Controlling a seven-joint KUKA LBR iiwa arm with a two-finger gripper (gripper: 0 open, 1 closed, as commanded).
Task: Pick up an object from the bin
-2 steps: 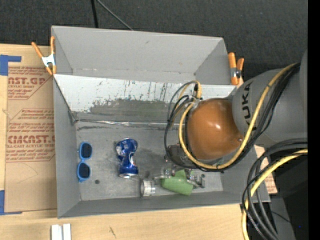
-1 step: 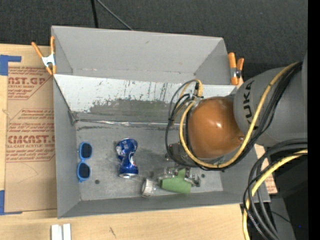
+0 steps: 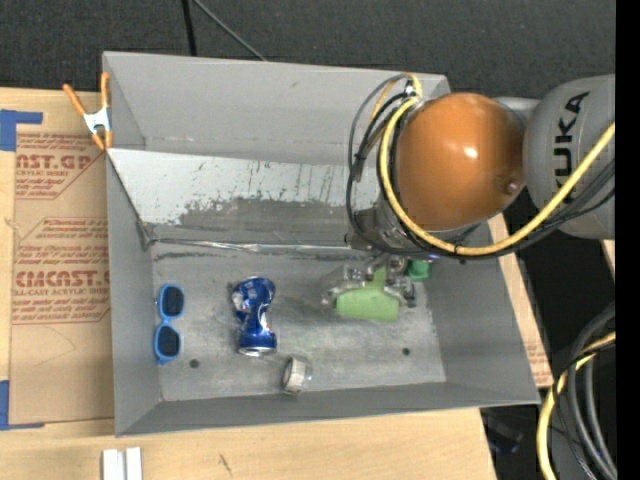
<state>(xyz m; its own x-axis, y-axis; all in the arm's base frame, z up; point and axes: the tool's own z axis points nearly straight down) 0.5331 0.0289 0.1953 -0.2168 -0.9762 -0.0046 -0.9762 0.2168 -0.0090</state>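
By the pincer point(image 3: 388, 276), green block point(image 3: 367, 306); leftward, crushed blue can point(image 3: 254, 317), sunglasses point(image 3: 167, 323).

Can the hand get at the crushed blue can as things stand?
Probably yes. The crushed blue can lies alone on the bin floor, clear of the blue sunglasses and the small silver cap. The hand is over the green block, with bare floor between.

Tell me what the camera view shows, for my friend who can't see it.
The robot's gripper is low in the grey bin, just over a green block on the bin's right side. To its left lie a crushed blue can, blue sunglasses and a small silver piece.
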